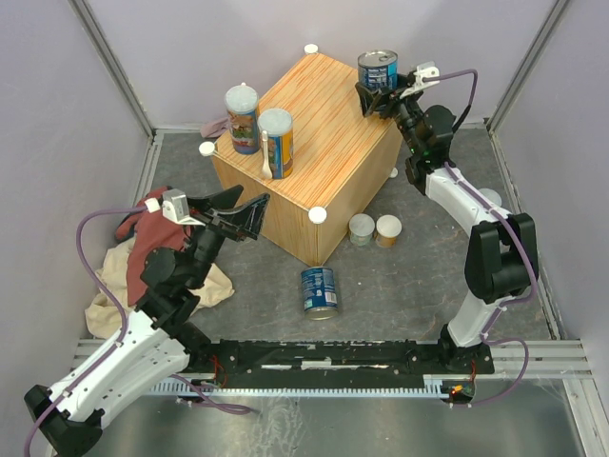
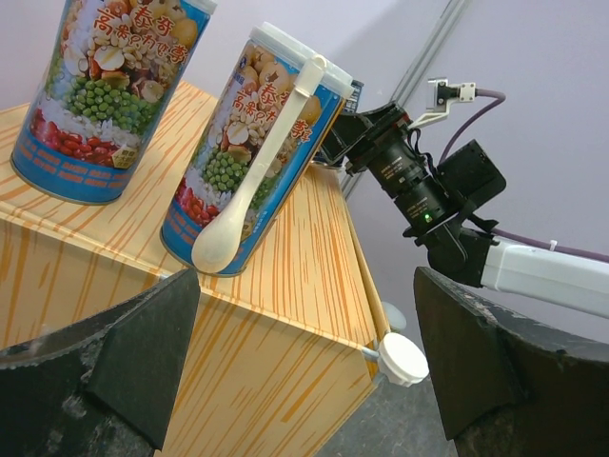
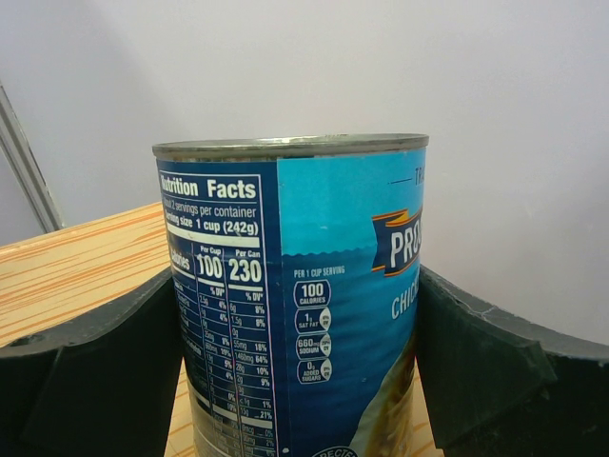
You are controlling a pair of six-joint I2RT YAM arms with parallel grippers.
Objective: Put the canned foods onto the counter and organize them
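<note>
My right tool [image 3: 300, 324] is pinched snug on the blue can [image 3: 314, 248]. My left tool [image 2: 304, 362] is wide open and empty, tall can [image 2: 252, 143] just ahead.

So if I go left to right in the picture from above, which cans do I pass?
tall orange-and-blue can with a pale lid → tall orange-and-blue can with a white spoon → blue-labelled metal can on the floor → short pale-lidded can → blue can in my right tool → second short pale-lidded can

To my left a red cloth [image 1: 143, 243] lies bunched on a beige cloth [image 1: 109, 290], both on the grey table [image 1: 409, 305]. A small mauve rag [image 1: 215, 126] lies near the far edge. Pale walls [image 1: 57, 105] stand around.
</note>
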